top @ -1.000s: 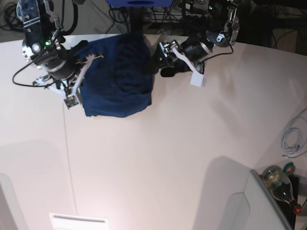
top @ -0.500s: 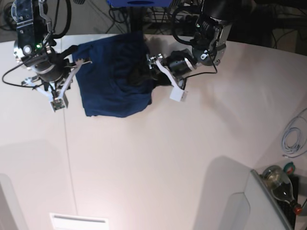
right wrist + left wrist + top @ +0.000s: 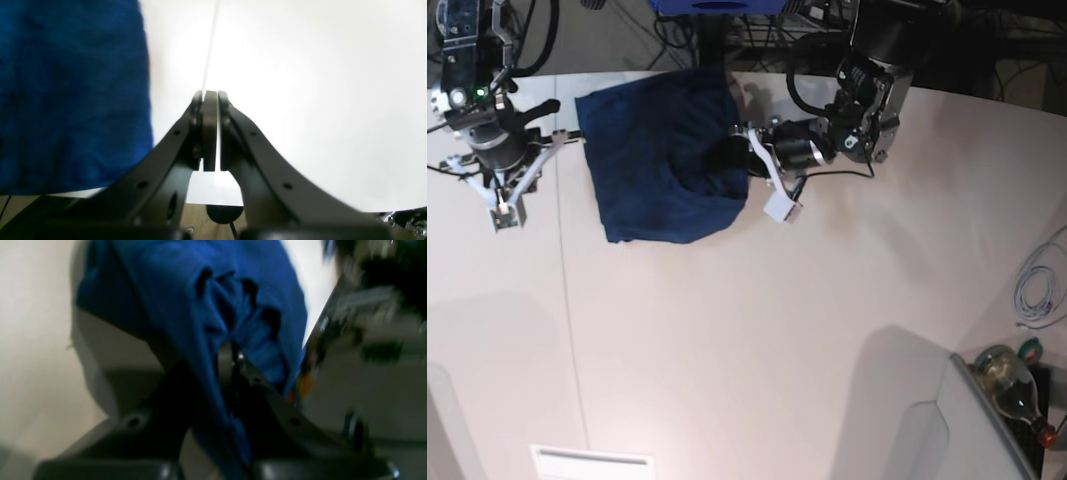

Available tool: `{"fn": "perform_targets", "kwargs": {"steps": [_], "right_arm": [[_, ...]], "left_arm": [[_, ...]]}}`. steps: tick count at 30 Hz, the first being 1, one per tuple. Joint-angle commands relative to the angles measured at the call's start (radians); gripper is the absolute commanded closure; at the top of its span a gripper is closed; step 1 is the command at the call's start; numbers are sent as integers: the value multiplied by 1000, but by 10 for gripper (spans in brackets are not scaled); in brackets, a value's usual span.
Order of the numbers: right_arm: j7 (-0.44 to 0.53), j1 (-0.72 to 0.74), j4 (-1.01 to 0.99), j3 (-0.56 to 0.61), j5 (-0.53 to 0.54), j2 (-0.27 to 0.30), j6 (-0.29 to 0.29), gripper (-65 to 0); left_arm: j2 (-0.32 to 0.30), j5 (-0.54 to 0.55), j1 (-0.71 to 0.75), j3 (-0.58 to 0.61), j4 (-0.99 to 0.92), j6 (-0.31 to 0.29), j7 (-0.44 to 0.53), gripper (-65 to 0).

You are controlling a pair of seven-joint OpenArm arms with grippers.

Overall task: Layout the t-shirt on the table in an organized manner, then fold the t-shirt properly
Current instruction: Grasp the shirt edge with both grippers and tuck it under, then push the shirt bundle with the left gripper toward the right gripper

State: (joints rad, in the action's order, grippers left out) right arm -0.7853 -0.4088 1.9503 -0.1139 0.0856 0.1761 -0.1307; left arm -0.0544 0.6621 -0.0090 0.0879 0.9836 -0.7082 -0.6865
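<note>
The dark navy t-shirt [image 3: 662, 160] lies bunched in a rough rectangle at the far side of the white table [image 3: 777, 330]. My left gripper [image 3: 729, 158] is at the shirt's right edge and shut on a gathered fold of it. In the left wrist view the blue t-shirt [image 3: 200, 290] is pinched between the left gripper's [image 3: 230, 353] jaws. My right gripper [image 3: 567, 128] stands just left of the shirt, shut and empty. The right wrist view shows the right gripper [image 3: 210, 96] with jaws pressed together over bare table [image 3: 300, 83], and the t-shirt [image 3: 66, 100] to its left.
A thin dark seam [image 3: 567, 300] runs down the table's left part. A bottle [image 3: 1012, 380] and a coiled white cable [image 3: 1037, 285] sit at the right edge beside a grey panel [image 3: 967, 430]. Cables and equipment crowd the floor behind the table.
My left gripper moved left onto the shirt's right edge and shut on the fabric. My right arm drew away to the left, off the shirt, staying shut.
</note>
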Motion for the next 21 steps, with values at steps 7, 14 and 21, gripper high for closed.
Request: {"fn": "perform_targets", "kwargs": {"steps": [7,14,21], "right_arm": [[19,15,-18,-5,1,3,1,-9],[19,64,-96,-91,0,-97,3,-8],[17,77,-118,-168,0,-138,3,-8]], "left_arm": [[-152,-3,-138,166,122,37,-121,0],[-267,-3,-365,566,117,81,-118,0],[-232,-267,-521,824,116,95,-115,0]]}}
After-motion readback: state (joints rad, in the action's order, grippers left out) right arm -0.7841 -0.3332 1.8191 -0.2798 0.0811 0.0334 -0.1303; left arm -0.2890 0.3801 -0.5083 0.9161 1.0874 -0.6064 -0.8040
